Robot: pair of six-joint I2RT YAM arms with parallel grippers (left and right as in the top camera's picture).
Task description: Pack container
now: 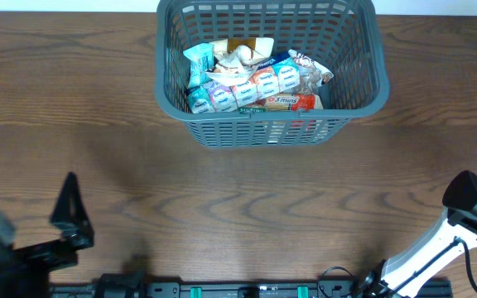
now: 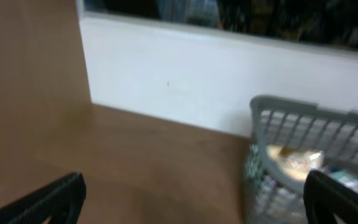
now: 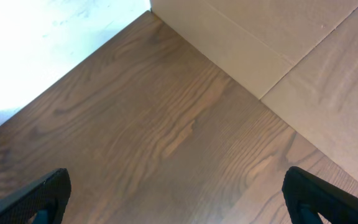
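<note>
The container (image 1: 363, 87), a dark grey slotted basket, stands at the far middle of the wooden table. Several snack packets (image 1: 251, 83) lie piled inside it. My left gripper (image 1: 25, 202) is at the near left, well away from the basket, open and holding nothing. In the left wrist view the left gripper (image 2: 191, 205) spans bare table, with the container (image 2: 291, 109) ahead on the right and packets (image 2: 297, 158) showing through its slots. My right arm (image 1: 470, 194) is at the near right. The right gripper (image 3: 179, 202) stands open over bare wood.
A white wall panel (image 2: 185, 74) runs behind the table in the left wrist view. In the right wrist view, tan board (image 3: 291, 43) borders the table at the upper right. A black rail (image 1: 238, 290) lies along the near edge.
</note>
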